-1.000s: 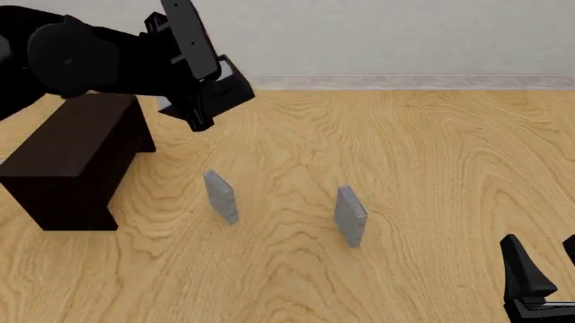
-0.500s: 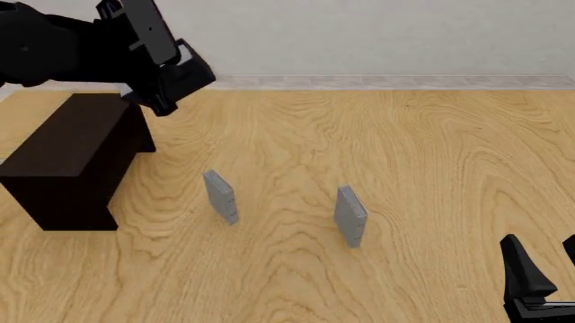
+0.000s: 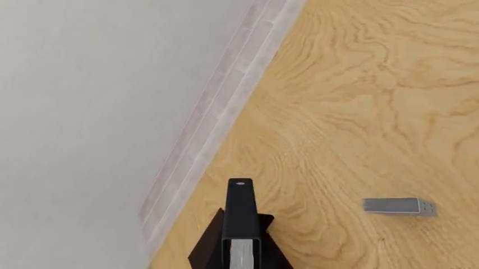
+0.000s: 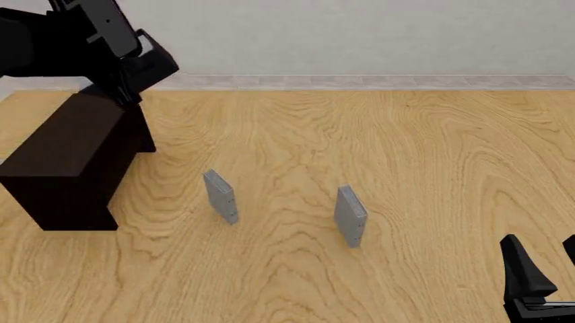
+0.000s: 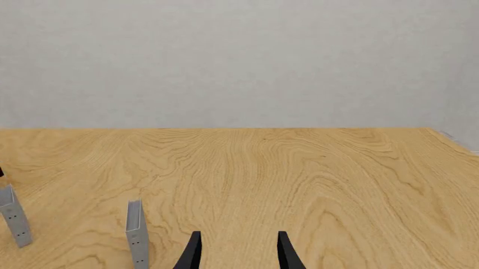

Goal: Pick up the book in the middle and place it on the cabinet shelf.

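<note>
The black book (image 4: 106, 25) is held up in the air at the far left, tilted, with my left gripper (image 4: 128, 64) shut on it. It hangs over the far end of the dark brown cabinet shelf (image 4: 67, 145) without touching the flat top. Looking along the left wrist, the book (image 3: 239, 221) shows edge-on, with white page edges between the two fingers. My right gripper (image 4: 543, 269) stands open and holds nothing at the near right corner. Its fingertips (image 5: 192, 252) point out over bare wood.
Two thin grey slabs stand upright on the wooden surface, one (image 4: 221, 196) left of centre and one (image 4: 351, 215) in the middle. The right wrist view shows both slabs (image 5: 134, 232). A pale wall and skirting (image 4: 378, 82) close the far side.
My left arm has carried the book leftward and a little higher, from over the open floor to above the cabinet's far end. The right arm and the slabs have not moved.
</note>
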Tool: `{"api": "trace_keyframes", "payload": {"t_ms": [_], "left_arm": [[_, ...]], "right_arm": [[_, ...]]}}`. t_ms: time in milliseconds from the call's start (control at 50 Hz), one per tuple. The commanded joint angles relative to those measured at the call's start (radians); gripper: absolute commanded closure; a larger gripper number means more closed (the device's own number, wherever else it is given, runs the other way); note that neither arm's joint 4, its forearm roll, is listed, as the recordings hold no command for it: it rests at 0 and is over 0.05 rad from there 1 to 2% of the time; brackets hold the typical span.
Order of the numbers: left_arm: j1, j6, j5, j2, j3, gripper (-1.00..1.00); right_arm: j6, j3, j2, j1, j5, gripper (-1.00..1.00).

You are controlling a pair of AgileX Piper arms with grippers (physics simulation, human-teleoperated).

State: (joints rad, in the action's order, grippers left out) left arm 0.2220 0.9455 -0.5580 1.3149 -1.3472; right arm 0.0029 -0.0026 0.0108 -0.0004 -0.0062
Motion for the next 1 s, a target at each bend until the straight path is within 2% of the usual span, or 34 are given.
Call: {"api": "trace_keyframes", "payload": {"t_ms": [20, 900, 1000], "left_arm": [[-0.047, 0.02, 0.015, -0.027, -0.002, 1.0], [-0.219, 0.059, 0.045, -0.089, 0.015, 1.0], [-0.239, 0.079, 0.072, -0.092, 0.051, 1.0]], "right_arm": [[0.0, 0.0, 0.0, 0.0, 0.0, -1.0], [0.0, 0.0, 0.0, 0.0, 0.0, -1.0], [0.0, 0.0, 0.0, 0.0, 0.0, -1.0]]}}
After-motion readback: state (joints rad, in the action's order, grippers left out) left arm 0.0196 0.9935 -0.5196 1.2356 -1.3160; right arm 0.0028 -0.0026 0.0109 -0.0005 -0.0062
